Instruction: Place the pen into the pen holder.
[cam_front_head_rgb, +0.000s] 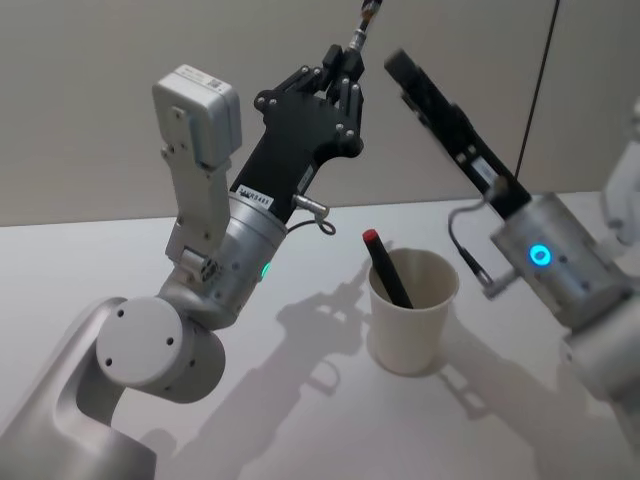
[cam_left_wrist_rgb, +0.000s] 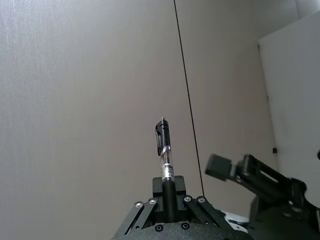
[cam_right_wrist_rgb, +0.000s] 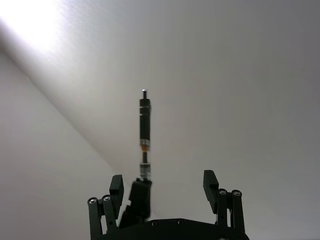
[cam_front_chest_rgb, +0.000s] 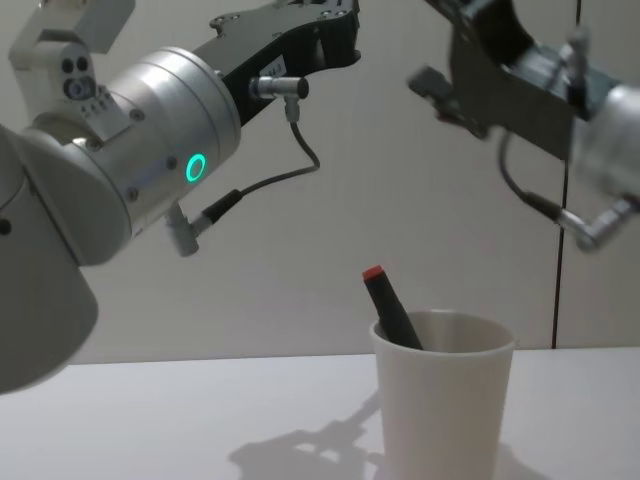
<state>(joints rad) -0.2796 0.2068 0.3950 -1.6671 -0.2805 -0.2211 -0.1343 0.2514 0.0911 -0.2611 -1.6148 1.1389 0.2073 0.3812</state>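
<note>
Pen (cam_left_wrist_rgb: 165, 150) sits clamped in my left gripper (cam_front_head_rgb: 345, 70), high above the cup (cam_front_head_rgb: 405, 340) and to its left. My right gripper (cam_right_wrist_rgb: 164, 181) is up right of the cup, jaws apart. A red-topped pen (cam_front_head_rgb: 385, 265) is in the cup. Mine is not in yet.

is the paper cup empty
No, a red-tipped pen leans inside the cup, its tip sticking out above the rim.
</note>
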